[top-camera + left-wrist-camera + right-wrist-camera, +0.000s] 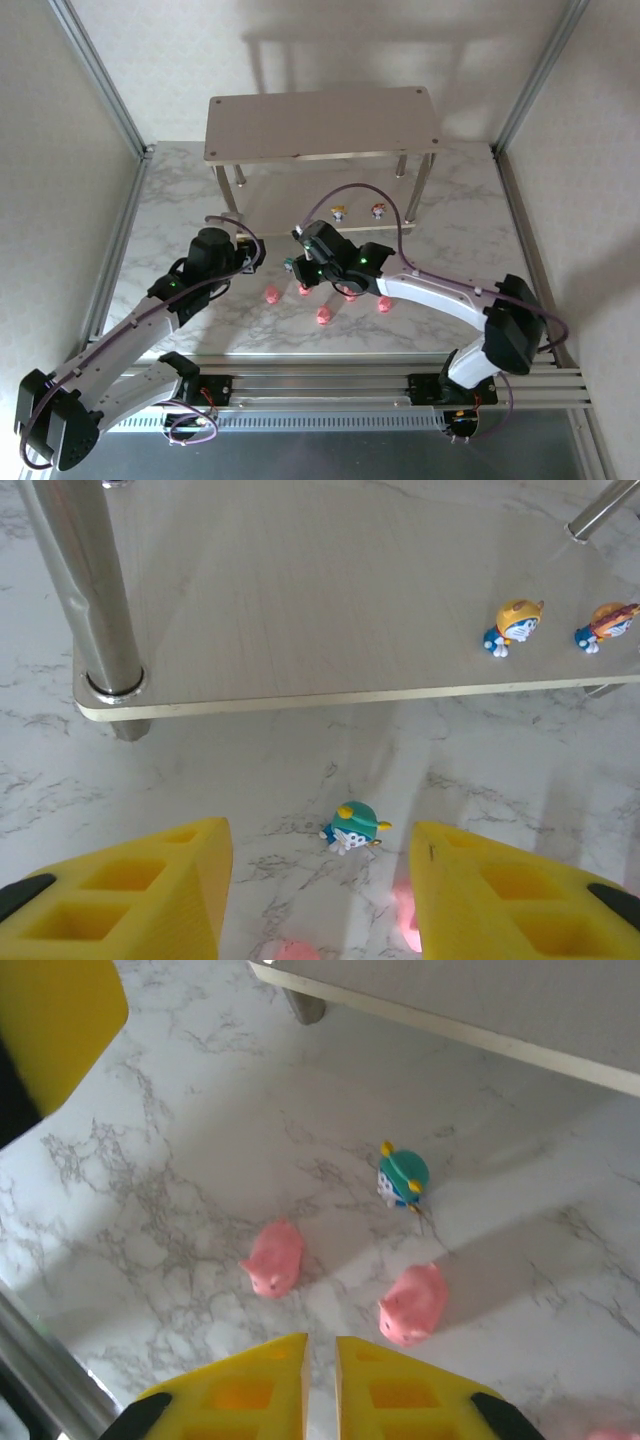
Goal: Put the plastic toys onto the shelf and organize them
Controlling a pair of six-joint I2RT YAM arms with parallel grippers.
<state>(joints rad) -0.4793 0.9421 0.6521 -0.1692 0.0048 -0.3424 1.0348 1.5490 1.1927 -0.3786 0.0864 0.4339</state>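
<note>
Fingers of the left gripper (320, 880) are spread with nothing between them, aimed at the teal figurine (355, 827). It sits on the worktop (200, 780), just short of the lower board of the shelf (300, 600). Fingers of the right gripper (320, 1350) are pressed almost together, empty, above the pink pigs (273, 1258).

Likely step: teal pick by the right. Descent should be centred on it and closure made across the body below the cap. Pigs near the fingertips should not be swept.

Its face is turned lower left in the left wrist view, with the cap-to-feet axis roughly on that diagonal. Upright or tipped cannot be told. A slot beside the yellow-orange figurine (515, 623) is suggested.
</note>
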